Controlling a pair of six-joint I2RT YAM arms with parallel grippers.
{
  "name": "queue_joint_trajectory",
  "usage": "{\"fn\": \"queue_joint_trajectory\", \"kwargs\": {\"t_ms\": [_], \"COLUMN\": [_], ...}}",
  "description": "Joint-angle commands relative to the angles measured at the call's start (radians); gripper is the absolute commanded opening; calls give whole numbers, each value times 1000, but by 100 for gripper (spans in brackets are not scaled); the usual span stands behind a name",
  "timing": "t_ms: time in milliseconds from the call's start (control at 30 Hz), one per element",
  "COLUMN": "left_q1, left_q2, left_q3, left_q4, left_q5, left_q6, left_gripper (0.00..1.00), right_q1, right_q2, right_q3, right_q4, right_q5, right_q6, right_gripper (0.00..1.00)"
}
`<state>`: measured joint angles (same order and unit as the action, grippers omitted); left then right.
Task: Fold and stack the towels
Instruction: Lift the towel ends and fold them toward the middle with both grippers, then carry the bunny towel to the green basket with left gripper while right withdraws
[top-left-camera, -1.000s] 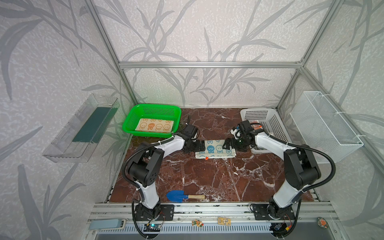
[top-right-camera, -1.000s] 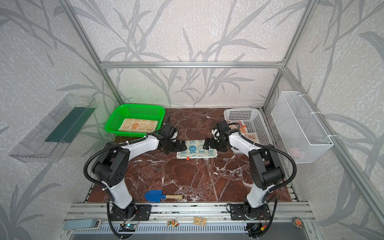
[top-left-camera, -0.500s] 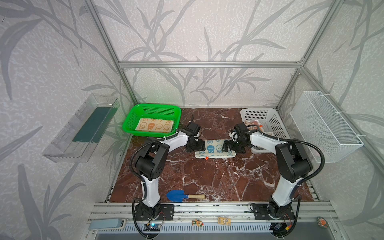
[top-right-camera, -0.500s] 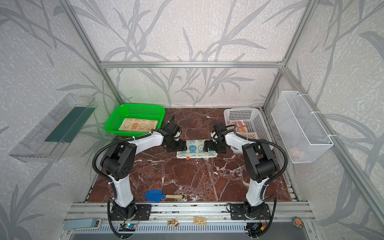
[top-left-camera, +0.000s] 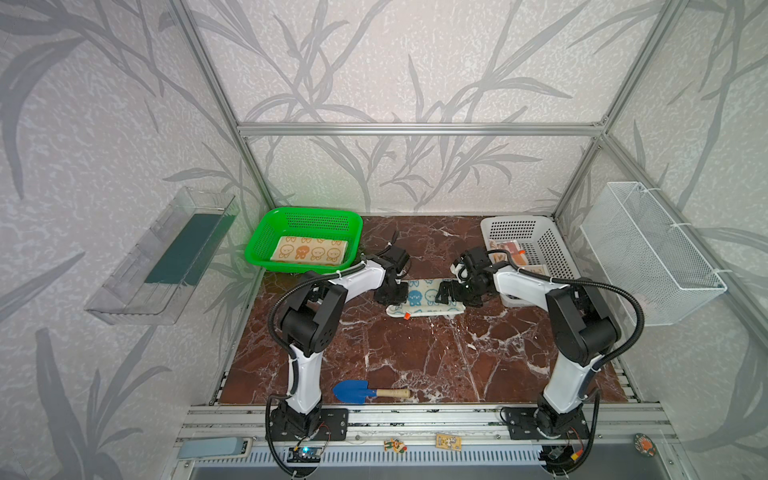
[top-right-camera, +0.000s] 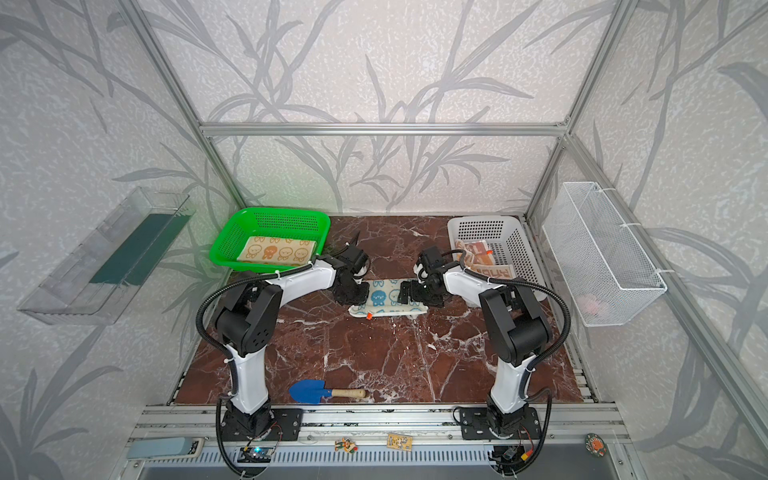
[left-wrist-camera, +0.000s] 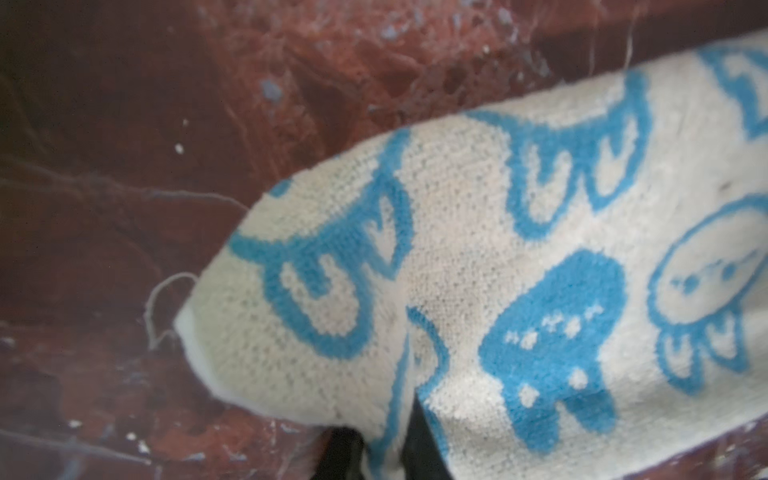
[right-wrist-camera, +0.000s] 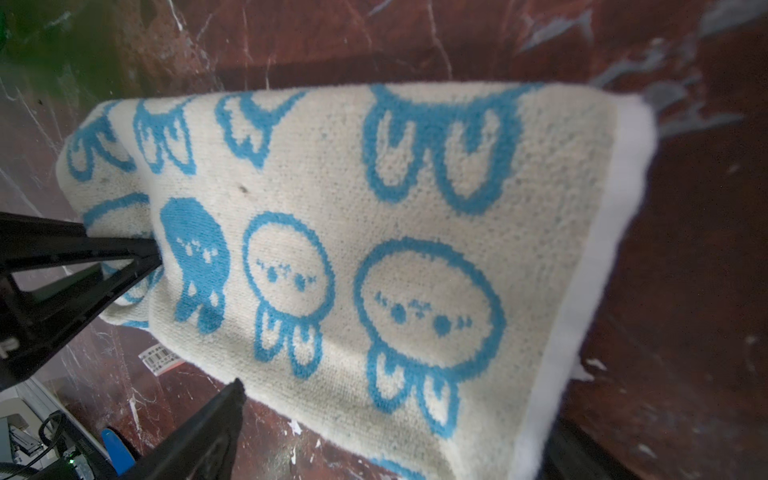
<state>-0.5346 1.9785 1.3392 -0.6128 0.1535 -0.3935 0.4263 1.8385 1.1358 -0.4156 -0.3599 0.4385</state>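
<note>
The cream towel with blue bunny faces (top-left-camera: 424, 297) (top-right-camera: 390, 300) lies folded into a strip in the middle of the marble table. My left gripper (top-left-camera: 398, 291) (left-wrist-camera: 382, 451) is shut on its left end, a fold of cloth (left-wrist-camera: 478, 270) pinched between the black fingers (left-wrist-camera: 419, 449). At the towel's right end my right gripper (top-left-camera: 444, 293) (right-wrist-camera: 390, 436) stands open, one finger (right-wrist-camera: 203, 432) on each side of the towel (right-wrist-camera: 374, 249). The orange-bunny towel (top-left-camera: 307, 251) lies flat in the green basket (top-left-camera: 258, 245). The striped towel (top-left-camera: 509, 251) sits in the white basket (top-left-camera: 552, 245).
A blue trowel with a wooden handle (top-left-camera: 357, 392) lies near the table's front edge. A white wire basket (top-left-camera: 648, 249) hangs on the right wall and a clear tray (top-left-camera: 166, 253) on the left wall. The two baskets flank the back of the table.
My left gripper has shut on the blue-bunny towel's left end. The right gripper stays open at the right end. The towel has shifted slightly to the left.
</note>
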Motion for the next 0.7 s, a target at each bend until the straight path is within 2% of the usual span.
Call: {"fn": "queue_joint_trajectory", "kwargs": {"t_ms": [0,233,467,667], "left_q1": [-10,-10,-4,17], "left_q2": [28,16,36,77], "left_q3": [2,82,299,479], "left_q4": [-84,-195,-447,-589], "left_q5": [-37,-111,-306,-444], "left_q6": [11,65,139,213], "left_gripper": [0,0,0,0], "right_q1": [8,8,9,17], "right_q2": [18,-17,-63,-65], "right_q3": [-22,4,98,214], "right_q4": [-30,-62,-116,-117], "right_q5": [-15,-12,-20,-52], "right_q6": [11,-4,-41,-48], "right_gripper": [99,99,99,99]}}
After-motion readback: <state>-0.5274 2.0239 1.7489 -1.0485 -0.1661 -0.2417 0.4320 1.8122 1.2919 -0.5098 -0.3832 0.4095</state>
